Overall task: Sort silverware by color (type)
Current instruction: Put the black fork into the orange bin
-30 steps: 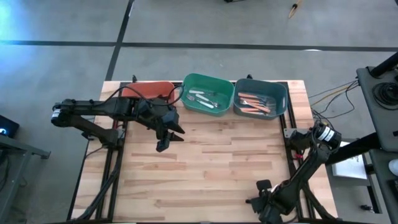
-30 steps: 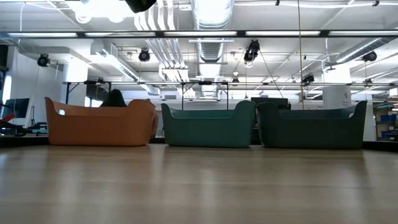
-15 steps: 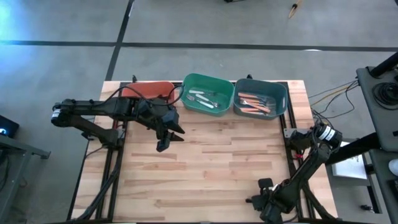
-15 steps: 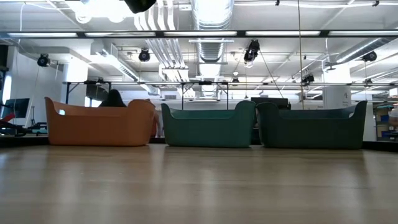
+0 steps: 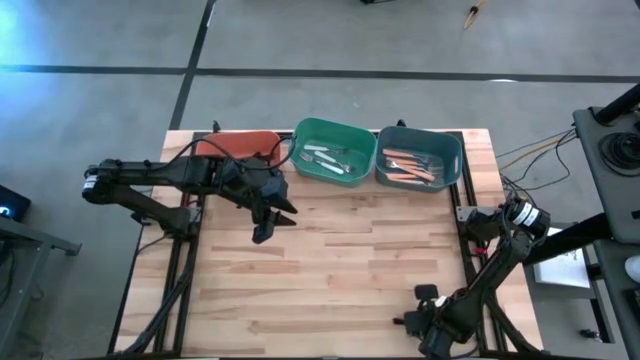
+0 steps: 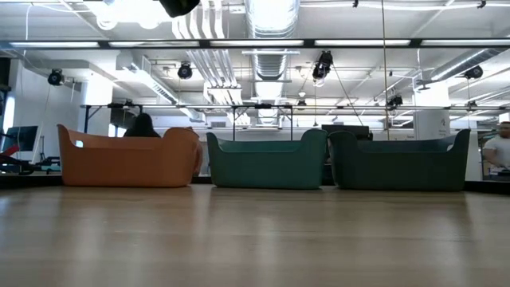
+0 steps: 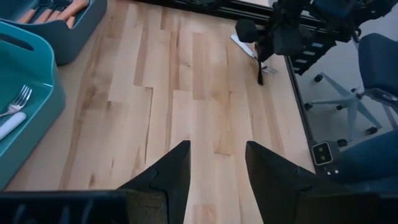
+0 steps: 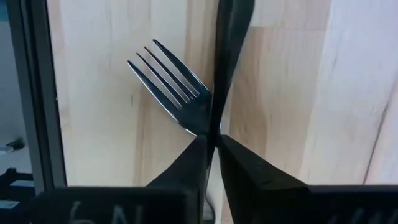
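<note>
My right gripper (image 5: pixel 420 297) is at the table's near right corner, closing on a dark utensil that lies across a fork (image 8: pixel 169 81) whose metal tines fan out beside the fingers. The left wrist view shows it far off, with the fork's silver end (image 7: pixel 244 45) and a black strip (image 7: pixel 260 73) below it. My left gripper (image 5: pixel 270 225) hangs open over bare wood in front of the red-orange bin (image 5: pixel 237 146) and touches nothing. White-handled forks (image 5: pixel 322 158) lie in the green bin (image 5: pixel 350 132), and orange-handled forks (image 5: pixel 405 165) in the teal bin (image 5: pixel 452 150). My right gripper pinches the dark utensil between its two fingers over the fork's neck (image 8: pixel 200 123), just behind the tines. The tines stick out sideways from the closing fingertips (image 8: pixel 194 149). A narrow dark strip (image 8: pixel 229 56) runs on from the pinch; whether it is the handle I cannot tell.
The three bins stand side by side along the far edge, also seen in the low view as red-orange (image 6: pixel 127 159), green (image 6: pixel 267 163) and teal (image 6: pixel 398 163). Dark frame rails (image 8: pixel 34 93) run along the table's right edge. People show in the room behind (image 6: pixel 500 147).
My left arm has kept still; my right gripper has moved a little and closed further. A person has come into the low view at its right edge, in the room behind the table.
</note>
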`<state>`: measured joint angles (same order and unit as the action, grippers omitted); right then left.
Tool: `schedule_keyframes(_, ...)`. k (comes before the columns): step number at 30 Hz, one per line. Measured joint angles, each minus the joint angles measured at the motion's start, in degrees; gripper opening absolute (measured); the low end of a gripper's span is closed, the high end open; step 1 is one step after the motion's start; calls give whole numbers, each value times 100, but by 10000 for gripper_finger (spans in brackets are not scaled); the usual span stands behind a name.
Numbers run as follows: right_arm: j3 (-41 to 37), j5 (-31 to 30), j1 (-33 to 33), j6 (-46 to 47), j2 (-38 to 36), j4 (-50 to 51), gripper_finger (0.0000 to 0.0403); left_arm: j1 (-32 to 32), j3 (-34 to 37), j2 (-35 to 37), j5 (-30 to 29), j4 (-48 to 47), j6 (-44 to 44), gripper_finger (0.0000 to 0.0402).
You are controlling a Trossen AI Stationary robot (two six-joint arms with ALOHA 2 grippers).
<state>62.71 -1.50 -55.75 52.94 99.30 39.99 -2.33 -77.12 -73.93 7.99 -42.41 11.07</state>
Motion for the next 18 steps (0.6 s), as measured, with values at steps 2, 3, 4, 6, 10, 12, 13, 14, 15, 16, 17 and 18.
schedule_keyframes(2,0,-12,15,3,3,-3,32,0,0,0,-5,0,0,136)
schedule_keyframes(3,0,-19,19,4,3,-5,30,1,0,0,-8,0,0,136)
schedule_keyframes(4,0,-22,25,5,3,-7,28,1,0,0,-9,0,0,136)
schedule_keyframes(6,17,-22,25,-1,5,6,24,0,0,0,-9,0,1,136)
schedule_keyframes(10,111,-19,27,-45,-8,-44,11,0,0,0,-9,0,20,136)
schedule_keyframes(12,165,-6,27,-52,-47,-63,10,0,0,0,-11,0,20,136)
schedule_keyframes(13,185,23,23,-51,-72,-116,10,0,0,0,-11,0,20,136)
schedule_keyframes(14,200,42,6,-47,-89,-181,9,0,0,0,-11,0,20,136)
schedule_keyframes(15,217,42,-16,-43,-93,-210,9,0,0,0,-13,0,22,136)
schedule_keyframes(16,227,48,-40,-43,-94,-190,9,0,0,0,-13,0,22,136)
schedule_keyframes(17,228,50,-58,-43,-94,-176,9,0,0,0,-13,0,25,136)
schedule_keyframes(18,233,58,-83,-26,-94,-177,9,0,0,0,-13,0,43,136)
